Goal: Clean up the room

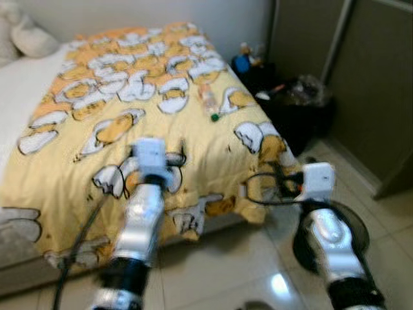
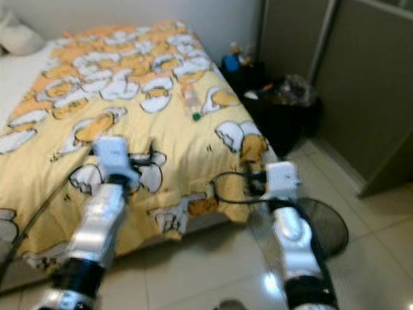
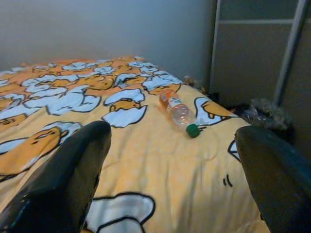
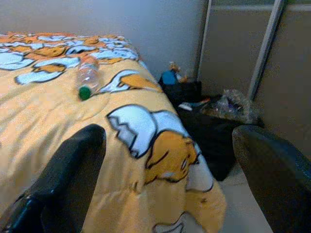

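A clear plastic bottle [image 1: 209, 103] with an orange label and a green cap lies on the yellow cartoon-print blanket [image 1: 129, 110] near the bed's right side; it also shows in the left wrist view [image 3: 178, 112] and the right wrist view [image 4: 88, 77]. My left gripper [image 3: 175, 179] is open and hovers over the blanket's near end, short of the bottle. My right gripper [image 4: 170, 184] is open too, off the bed's near right corner, with the bottle ahead and to its left. Nothing sits between either pair of fingers.
A black bag or bin full of clutter [image 1: 300, 106] stands by the bed's right side, with a blue toy [image 1: 244, 61] behind it. Grey sliding doors [image 1: 361, 77] close off the right. A dark round mesh waste bin rests on the tiled floor. Pillows [image 1: 26, 35] lie far left.
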`<state>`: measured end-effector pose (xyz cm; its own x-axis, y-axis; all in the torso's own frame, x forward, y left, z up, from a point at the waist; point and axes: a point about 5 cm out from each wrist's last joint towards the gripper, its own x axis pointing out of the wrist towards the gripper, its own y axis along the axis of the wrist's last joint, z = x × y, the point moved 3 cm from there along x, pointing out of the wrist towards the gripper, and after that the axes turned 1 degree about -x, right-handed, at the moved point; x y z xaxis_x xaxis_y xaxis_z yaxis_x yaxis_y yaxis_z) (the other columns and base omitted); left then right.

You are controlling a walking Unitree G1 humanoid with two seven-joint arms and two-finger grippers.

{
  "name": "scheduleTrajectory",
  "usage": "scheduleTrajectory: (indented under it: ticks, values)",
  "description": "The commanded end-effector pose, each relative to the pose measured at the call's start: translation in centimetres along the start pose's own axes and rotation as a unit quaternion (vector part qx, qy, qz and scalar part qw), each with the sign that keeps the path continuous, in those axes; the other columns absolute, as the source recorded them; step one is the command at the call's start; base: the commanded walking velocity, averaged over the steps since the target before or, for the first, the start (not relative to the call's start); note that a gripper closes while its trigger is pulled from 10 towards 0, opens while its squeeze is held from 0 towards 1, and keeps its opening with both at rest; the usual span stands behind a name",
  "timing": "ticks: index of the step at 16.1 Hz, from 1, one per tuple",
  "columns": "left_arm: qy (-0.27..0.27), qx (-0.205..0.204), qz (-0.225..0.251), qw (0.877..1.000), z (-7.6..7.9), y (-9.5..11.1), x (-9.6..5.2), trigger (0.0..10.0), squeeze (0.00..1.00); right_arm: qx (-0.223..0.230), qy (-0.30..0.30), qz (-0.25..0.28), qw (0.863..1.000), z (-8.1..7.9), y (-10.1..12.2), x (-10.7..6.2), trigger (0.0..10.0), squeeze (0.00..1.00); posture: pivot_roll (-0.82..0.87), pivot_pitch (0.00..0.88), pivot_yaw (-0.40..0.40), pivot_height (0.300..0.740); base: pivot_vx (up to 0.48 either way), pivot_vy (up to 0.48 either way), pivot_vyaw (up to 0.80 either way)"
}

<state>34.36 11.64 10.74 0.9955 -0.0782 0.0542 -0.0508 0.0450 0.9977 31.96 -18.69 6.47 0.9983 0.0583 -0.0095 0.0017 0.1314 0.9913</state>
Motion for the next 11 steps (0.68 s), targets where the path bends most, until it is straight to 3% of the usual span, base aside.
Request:
scheduleTrajectory:
  ticks: [1, 6, 9, 11]
  values:
    - [0.024, 0.008, 0.0, 1.0, -1.5, 0.1, 0.1, 10.0, 0.0, 0.0, 0.013, 0.009, 1.0, -0.8, 0.6, 0.5, 10.0, 0.0, -0.19, 0.0, 0.073, 0.74, 0.48, 0.0, 0.0]
    - [0.028, 0.001, 0.001, 1.0, -1.3, 0.0, 0.0, 10.0, 0.0, 0.007, 0.007, -0.001, 1.0, -0.6, 0.1, 0.4, 10.0, 0.0, -0.18, 0.0, 0.07, 0.74, 0.48, 0.0, 0.0]
    - [0.073, -0.042, -0.024, 0.996, -2.5, -0.9, -0.4, 10.0, 0.0, 0.007, 0.007, -0.005, 1.0, -0.6, 0.0, 0.3, 10.0, 0.0, -0.18, 0.0, 0.069, 0.74, 0.48, 0.0, 0.0]
    - [0.086, -0.034, -0.047, 0.995, -3.2, -2.1, -1.5, 10.0, 0.0, 0.004, 0.009, -0.007, 1.0, -0.4, 0.1, 0.4, 10.0, 0.0, -0.18, 0.0, 0.064, 0.74, 0.48, 0.0, 0.0]
